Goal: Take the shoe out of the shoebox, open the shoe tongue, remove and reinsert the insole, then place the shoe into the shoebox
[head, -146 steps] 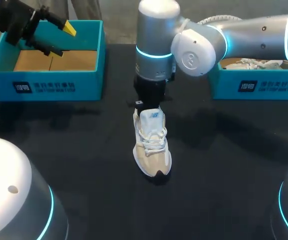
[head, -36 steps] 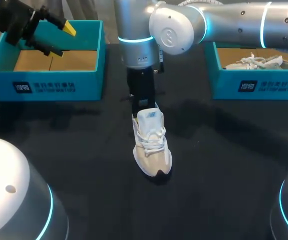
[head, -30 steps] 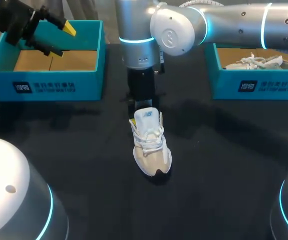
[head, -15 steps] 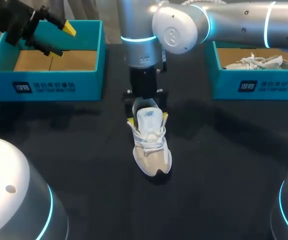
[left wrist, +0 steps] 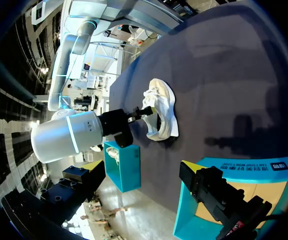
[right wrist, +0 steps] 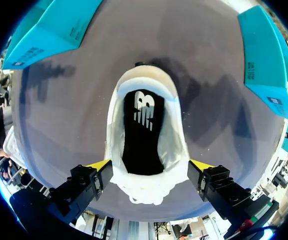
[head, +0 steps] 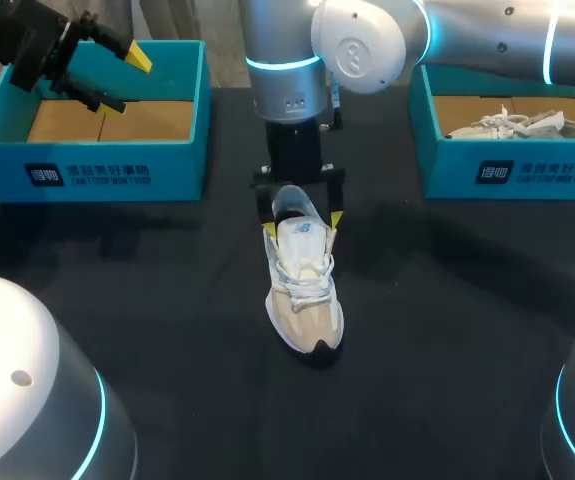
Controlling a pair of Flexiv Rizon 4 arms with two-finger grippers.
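Left gripper hangs over the left box, fingers apart, nothing in it, well away from the action. Box looks empty, cardboard floor showing.

Mid counter: shoe stands upright on its sole, out of any box, toe pointing away from the right gripper. That gripper is straight above the shoe's mouth, fingers spread wide w/ one yellow tip each side of the collar; not pinching as far as I can see, so released. Right wrist view looks straight down into the shoe: black insole w/ white logo lies flat inside, laces and tongue bunched at the gripper end.

Right box holds a second shoe, not in play.

Step, prob.: getting into the mouth, tongue then insole. To do it well, IMO:
- keep gripper centred on the opening, don't clip the collar going down
- pinch tongue/insole edge only, not the side wall
- pull slow and straight up; shoe is light and unheld, may lift or tip
- bringing the left arm over to pin the toe would help
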